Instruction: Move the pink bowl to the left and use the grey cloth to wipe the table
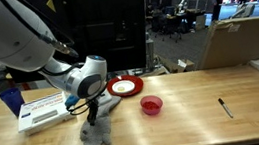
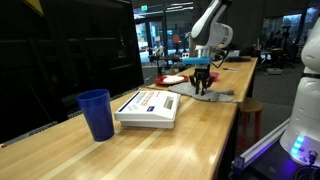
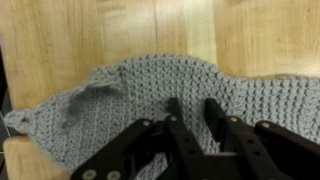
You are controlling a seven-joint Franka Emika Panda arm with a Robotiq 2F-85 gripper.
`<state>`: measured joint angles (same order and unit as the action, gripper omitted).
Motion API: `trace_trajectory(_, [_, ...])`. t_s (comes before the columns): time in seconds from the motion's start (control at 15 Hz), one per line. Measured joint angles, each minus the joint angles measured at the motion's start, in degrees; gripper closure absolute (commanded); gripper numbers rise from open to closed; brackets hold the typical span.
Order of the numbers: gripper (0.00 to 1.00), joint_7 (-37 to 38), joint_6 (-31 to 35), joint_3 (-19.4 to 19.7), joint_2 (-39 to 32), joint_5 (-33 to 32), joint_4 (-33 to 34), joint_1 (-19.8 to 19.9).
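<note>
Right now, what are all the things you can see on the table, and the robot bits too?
grey cloth: one, light grey, near table edge, under the end effector
pink bowl: one, red-pink, mid-table, apart from the cloth
plate: one, red with white centre, behind the bowl
box: one, white with print, beside the cloth
cup: one, blue, next to the box
pen: one, dark, lying alone
table: one, light wood
cardboard box: one, brown, behind the table
arm: one, white
end effector: one, black, down on the cloth
</note>
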<state>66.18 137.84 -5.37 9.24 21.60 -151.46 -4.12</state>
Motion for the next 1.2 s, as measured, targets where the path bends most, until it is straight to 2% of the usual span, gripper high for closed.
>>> trace_trajectory(0.27, [1.0, -1.67, -0.1, 0.53, 0.0, 2.35, -0.01, 0.0])
trace_trajectory(0.67, [0.99, -5.76, -0.3, 0.57, 0.01, 2.52, -0.08, -0.03])
trace_trajectory(1.2, [0.99, -5.87, 0.23, 0.84, 0.4, -0.11, -0.92, 1.93])
